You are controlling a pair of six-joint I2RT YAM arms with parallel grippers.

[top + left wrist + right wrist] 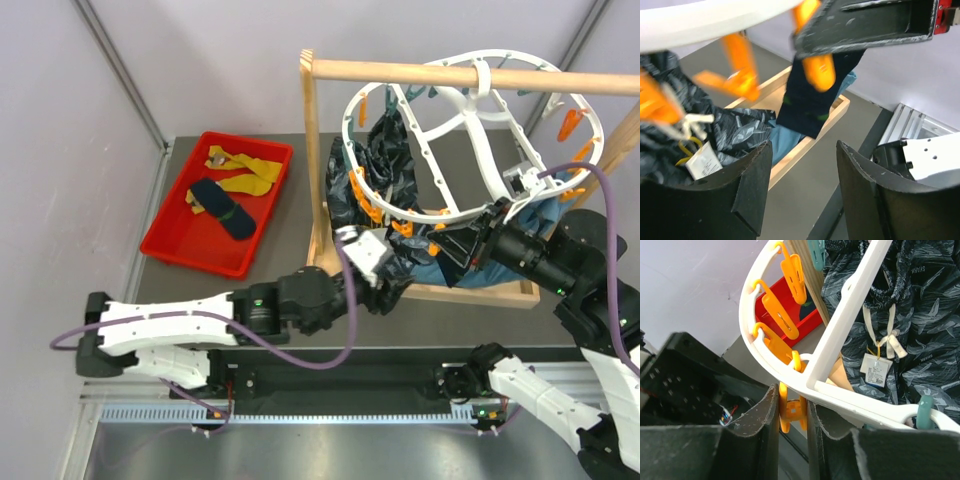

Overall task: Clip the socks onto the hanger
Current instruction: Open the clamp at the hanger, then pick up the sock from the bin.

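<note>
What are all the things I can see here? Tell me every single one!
hanger: one, white, hung on the rack's rod
orange pegs: several, orange, along the hanger rim
teal pegs: a few, teal, on the rim
hanging navy sock: one, navy with green marks, under the hanger
tray navy sock: one, navy, in the tray
yellow socks: tangled, count unclear, mustard, in the tray
red tray: one, red, table's left
wooden rack: one, pale wood, right of the tray
patterned cloth: one, dark, under the hanger
blue cloth: one, teal-blue, in the rack's base
table: one, dark grey
left gripper: black, open, left of the hanging sock
right gripper: black, squeezing one orange peg
</note>
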